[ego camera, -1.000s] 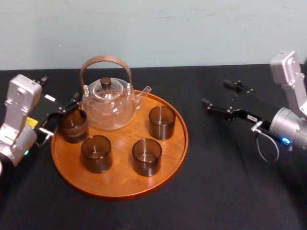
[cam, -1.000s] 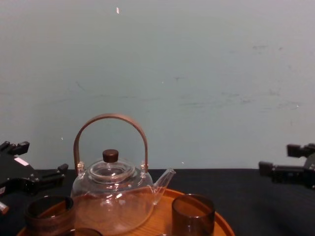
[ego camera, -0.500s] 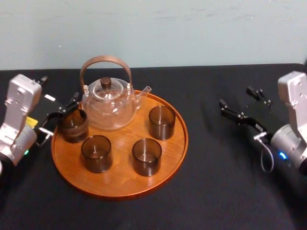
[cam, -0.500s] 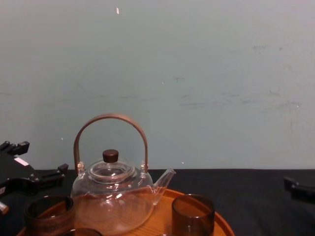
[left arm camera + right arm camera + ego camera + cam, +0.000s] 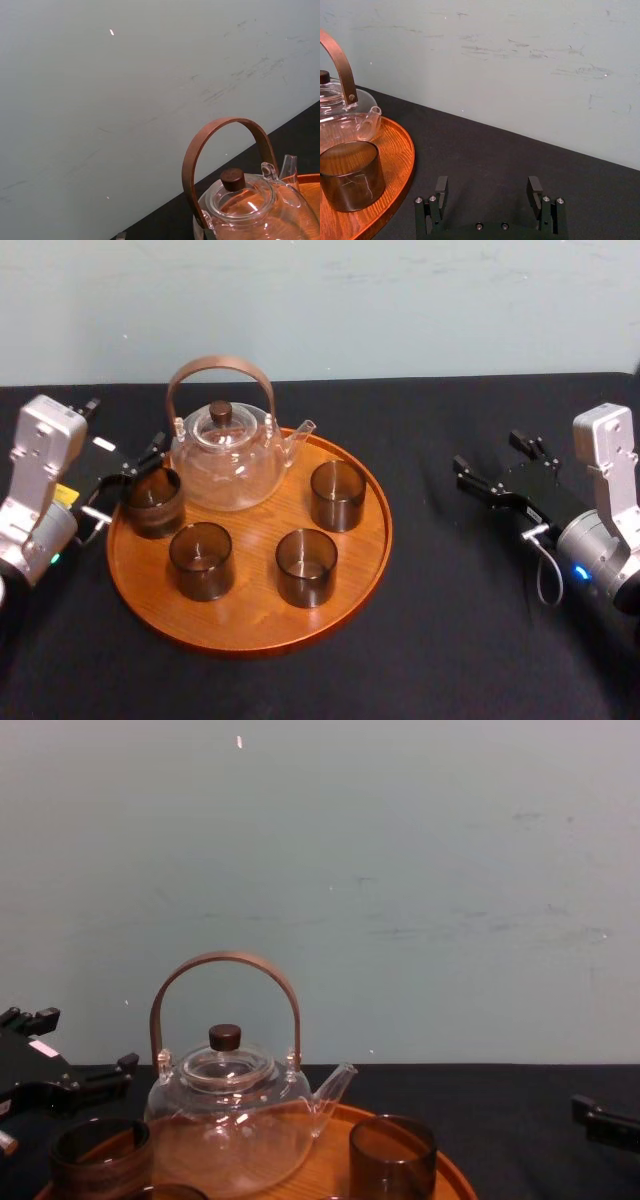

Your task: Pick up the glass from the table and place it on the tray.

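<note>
1. Left tool (image 5: 128,480) sits at the left edge of the tray (image 5: 250,612), its fingers spread apart just beside the leftmost glass (image 5: 152,502). Whether they touch the glass cannot be told.
2. That glass, short and smoky brown, stands upright on the tray, close to the left rim and just beside the teapot (image 5: 225,460).
3. Right tool (image 5: 492,454) hangs over the bare black counter (image 5: 450,640), well to the right of the tray. Its fingers are spread wide and hold nothing.
4. Round, orange-brown and wooden, the tray lies in the middle of the counter.
5. Clear glass with a brown arched handle, the teapot stands at the back of the tray.
6. Three other glasses (image 5: 201,560) (image 5: 306,567) (image 5: 337,495) stand upright on the tray, apart from one another.
</note>
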`<action>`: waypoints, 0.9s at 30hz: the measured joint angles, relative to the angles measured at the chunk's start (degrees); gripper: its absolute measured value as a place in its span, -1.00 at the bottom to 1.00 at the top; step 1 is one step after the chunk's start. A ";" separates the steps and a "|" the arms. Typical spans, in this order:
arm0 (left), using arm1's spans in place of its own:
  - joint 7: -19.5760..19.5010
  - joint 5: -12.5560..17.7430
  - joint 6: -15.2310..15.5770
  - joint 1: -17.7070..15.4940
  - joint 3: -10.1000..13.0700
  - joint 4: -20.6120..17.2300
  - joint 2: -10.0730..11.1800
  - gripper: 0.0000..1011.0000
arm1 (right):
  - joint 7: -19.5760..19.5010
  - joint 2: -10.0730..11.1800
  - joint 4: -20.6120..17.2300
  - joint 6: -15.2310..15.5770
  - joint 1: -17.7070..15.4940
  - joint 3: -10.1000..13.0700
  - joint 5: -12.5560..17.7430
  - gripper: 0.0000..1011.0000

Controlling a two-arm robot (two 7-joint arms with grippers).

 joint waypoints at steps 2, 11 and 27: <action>0.00 0.00 0.00 0.00 0.00 0.00 0.00 0.98 | 0.03 0.03 -0.03 0.01 0.01 -0.03 0.00 0.98; 0.00 0.00 0.00 0.00 0.00 0.00 0.00 0.98 | 0.10 0.20 -0.17 0.05 0.06 -0.11 0.15 0.98; 0.00 0.00 0.00 0.00 0.00 0.00 0.00 0.98 | 0.17 0.29 -0.27 0.11 0.10 -0.20 0.33 0.98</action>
